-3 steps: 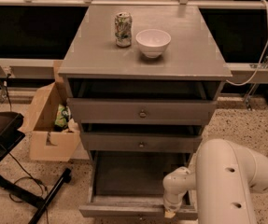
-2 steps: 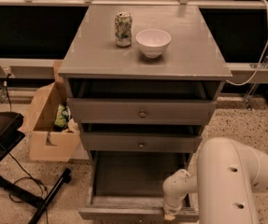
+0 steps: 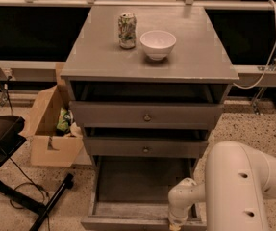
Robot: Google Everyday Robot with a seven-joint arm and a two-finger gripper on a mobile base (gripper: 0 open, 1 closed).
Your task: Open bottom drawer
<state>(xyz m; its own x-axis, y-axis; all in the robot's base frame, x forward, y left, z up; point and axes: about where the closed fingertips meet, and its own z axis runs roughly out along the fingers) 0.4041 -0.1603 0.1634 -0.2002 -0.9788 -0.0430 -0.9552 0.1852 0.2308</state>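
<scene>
The bottom drawer (image 3: 128, 211) of the grey cabinet is pulled far out, and its deep grey inside shows. Its front (image 3: 123, 224) lies at the lower edge of the view; its knob is out of view. The two drawers above, the top drawer (image 3: 147, 114) and the middle drawer (image 3: 144, 147), stand slightly out with their round knobs showing. My white arm (image 3: 238, 186) reaches down at the lower right. My gripper (image 3: 175, 224) is at the drawer front's right part, mostly cut off by the frame's edge.
A green can (image 3: 127, 31) and a white bowl (image 3: 158, 44) stand on the cabinet top (image 3: 104, 57). An open cardboard box (image 3: 56, 129) with items sits on the floor to the left. A black stand (image 3: 12, 177) and cables lie at the far left.
The drawer front and my gripper have shifted a little toward the lower edge; otherwise nothing has visibly moved.
</scene>
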